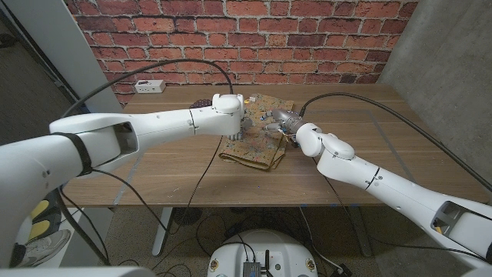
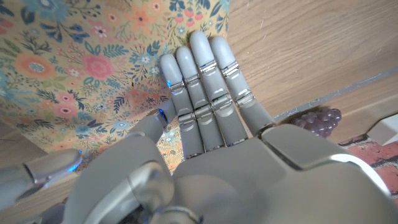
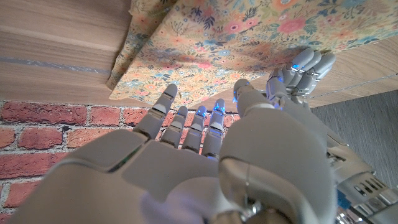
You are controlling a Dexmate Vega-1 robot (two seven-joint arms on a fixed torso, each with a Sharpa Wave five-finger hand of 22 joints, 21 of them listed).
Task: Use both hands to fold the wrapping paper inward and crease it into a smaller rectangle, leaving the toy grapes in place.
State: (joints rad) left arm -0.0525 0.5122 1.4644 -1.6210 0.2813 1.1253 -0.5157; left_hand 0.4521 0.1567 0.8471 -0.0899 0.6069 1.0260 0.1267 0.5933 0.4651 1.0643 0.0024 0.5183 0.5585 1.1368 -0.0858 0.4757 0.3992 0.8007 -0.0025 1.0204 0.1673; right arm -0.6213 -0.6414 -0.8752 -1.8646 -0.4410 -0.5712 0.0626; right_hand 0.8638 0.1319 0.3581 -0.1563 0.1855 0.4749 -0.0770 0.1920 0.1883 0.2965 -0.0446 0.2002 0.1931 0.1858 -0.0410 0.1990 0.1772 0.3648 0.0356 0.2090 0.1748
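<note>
The floral wrapping paper [image 1: 254, 148] lies partly folded at the table's middle. My left hand [image 1: 243, 125] presses its straight, close-set fingers [image 2: 202, 74] down on the paper [image 2: 74, 68] near its left edge. My right hand [image 1: 283, 119] hovers at the paper's right side with its fingers [image 3: 186, 121] stretched toward the paper's edge [image 3: 249, 37], holding nothing. The left hand's fingertips [image 3: 305, 68] show beside it. The dark purple toy grapes [image 1: 201, 102] sit on the bare wood just behind my left wrist, off the paper [image 2: 318, 118].
The wooden table [image 1: 154, 165] runs wide on both sides of the paper. A white box lies at the back left by the brick wall [image 1: 307, 31]. Black cables arch over both arms.
</note>
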